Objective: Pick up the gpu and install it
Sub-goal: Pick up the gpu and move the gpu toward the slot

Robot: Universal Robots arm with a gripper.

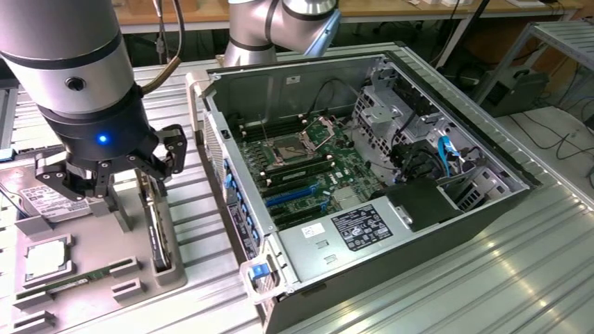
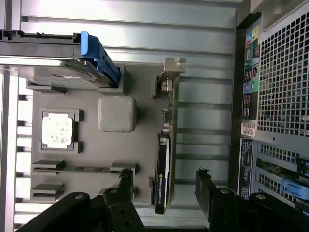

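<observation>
- While the gripper (image 1: 116, 182) hangs over the grey fixture tray (image 1: 102, 240) at the exterior view's left, we note its jaws stand wide apart, gripping nothing.
- The gpu (image 1: 156, 226) stands on edge in its tray slot, on the side nearest the open computer case (image 1: 371, 229).
- Wrist view: the gpu (image 2: 165, 164) lies between the two fingers (image 2: 126, 186), one on each side, neither touching it.
- Hard drive (image 1: 46, 202), processor (image 1: 44, 259) and memory stick (image 1: 60, 285) also sit in the tray.
</observation>
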